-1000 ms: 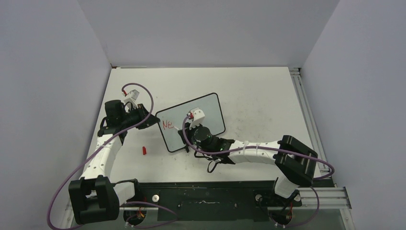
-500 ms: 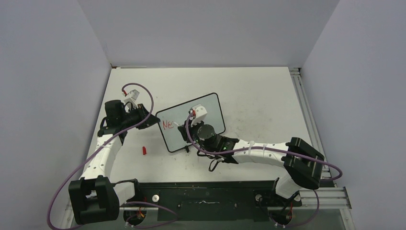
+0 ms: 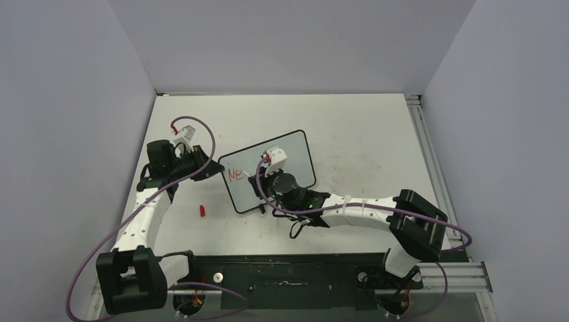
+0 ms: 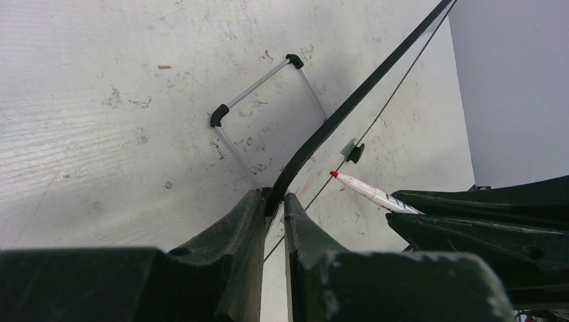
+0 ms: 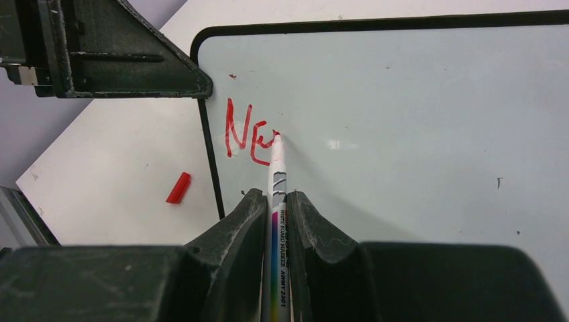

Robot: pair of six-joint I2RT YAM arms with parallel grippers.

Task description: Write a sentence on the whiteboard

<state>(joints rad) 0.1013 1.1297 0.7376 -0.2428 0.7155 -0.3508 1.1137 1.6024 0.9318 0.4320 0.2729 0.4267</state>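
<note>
The right gripper (image 5: 274,201) is clamped on a slim white-barrelled marker (image 5: 277,176), which runs straight out between its two dark fingers, red tip forward. That tip seems to touch the small rectangular white board with a thin black frame (image 5: 416,114) just right of the red handwritten lettering (image 5: 243,134). So far this reads only "Ne", set close to the board's left edge in the right wrist view.

From the tip, the blank surface stretches away to the right along the board's long axis, so I judge the next letters must go that way, with a sideways travel across the marker's own axis. From above, that axis is slanted on the tabletop (image 3: 362,127), running from near-left to far-right. The writing line therefore leads away from the left arm and stays within the right arm's side. The sentence is barely begun.

At the lettered end, the left gripper (image 4: 274,201) is pinched on the black frame at the board's corner, holding it against the push of the pen. The board's wire stand with black end caps (image 4: 258,100) shows behind it. A small red marker cap (image 3: 202,210) lies on the tabletop near the board's left edge — apart from it and from both grippers.
</note>
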